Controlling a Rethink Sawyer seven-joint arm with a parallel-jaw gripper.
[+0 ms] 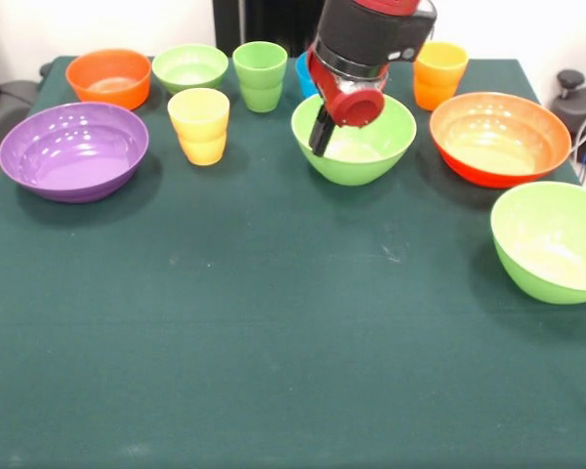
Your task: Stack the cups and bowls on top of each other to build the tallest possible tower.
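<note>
My gripper (320,137) hangs over the left rim of a large light green bowl (371,151) at the table's middle back. A yellow cup (198,125), a light green cup (260,75) and an orange-yellow cup (439,74) stand upright and apart. A large purple bowl (73,151) sits at the left, a large orange-red bowl (500,137) at the right, and a second large light green bowl (552,242) at the right edge. A small orange bowl (108,78) and a small light green bowl (189,66) sit at the back left. A small blue bowl (302,74) is mostly hidden behind the arm.
The dark green tablecloth (273,342) covers the table. Most of the things stand in the far half. The red and black arm (371,39) comes down at the top middle.
</note>
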